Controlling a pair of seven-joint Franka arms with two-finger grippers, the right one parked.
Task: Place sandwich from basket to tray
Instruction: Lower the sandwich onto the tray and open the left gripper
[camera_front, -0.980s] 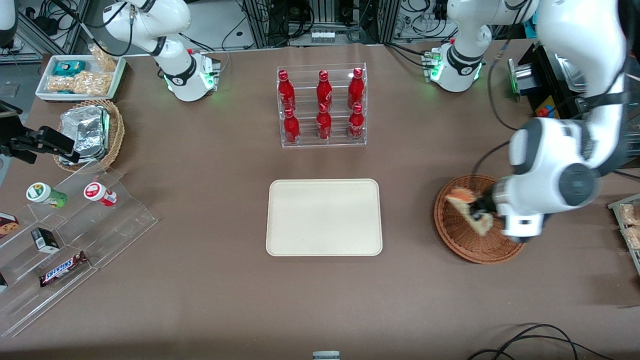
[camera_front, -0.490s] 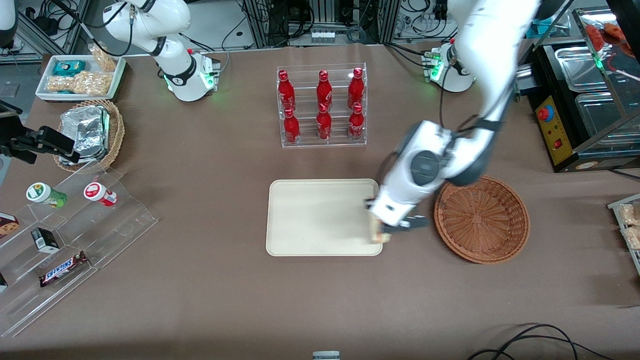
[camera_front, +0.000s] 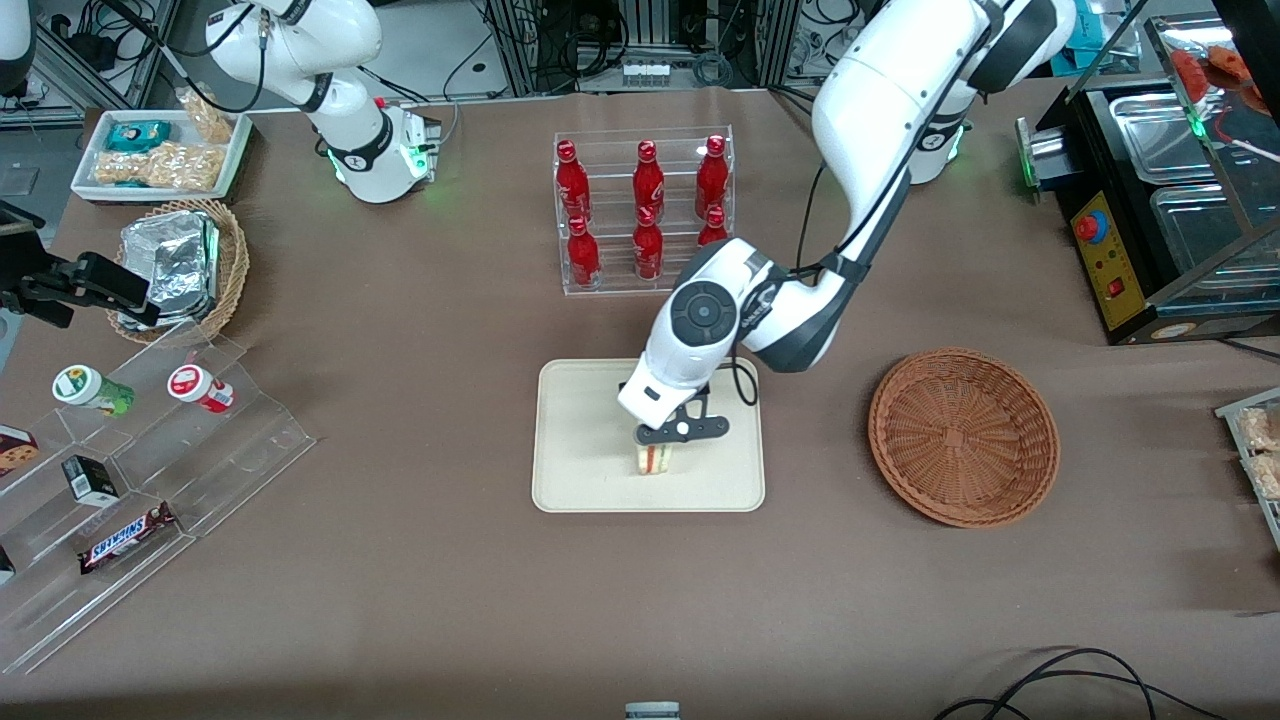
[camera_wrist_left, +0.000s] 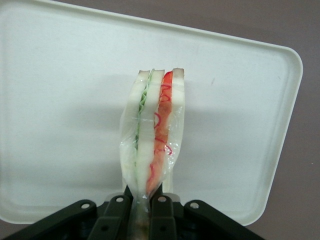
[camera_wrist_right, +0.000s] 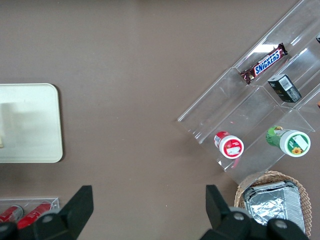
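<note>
My left gripper (camera_front: 664, 447) is over the cream-beige tray (camera_front: 580, 440), shut on the sandwich (camera_front: 655, 460), a plastic-wrapped wedge of white bread with red and green filling. In the left wrist view the black fingers (camera_wrist_left: 118, 212) pinch the wrapper's end, and the sandwich (camera_wrist_left: 154, 125) stands on edge over the tray (camera_wrist_left: 60, 125). I cannot tell whether it touches the tray. The reddish-brown woven basket (camera_front: 963, 436) lies toward the working arm's end of the table, with nothing in it.
A clear rack of red bottles (camera_front: 645, 210) stands farther from the front camera than the tray. A tan basket with foil packs (camera_front: 180, 262), a white snack tray (camera_front: 160, 150) and a clear stepped shelf with snacks (camera_front: 130, 480) lie toward the parked arm's end.
My left gripper carried the sandwich out of the basket, across the tray's edge, to over the tray's middle. The basket now has nothing in it.
</note>
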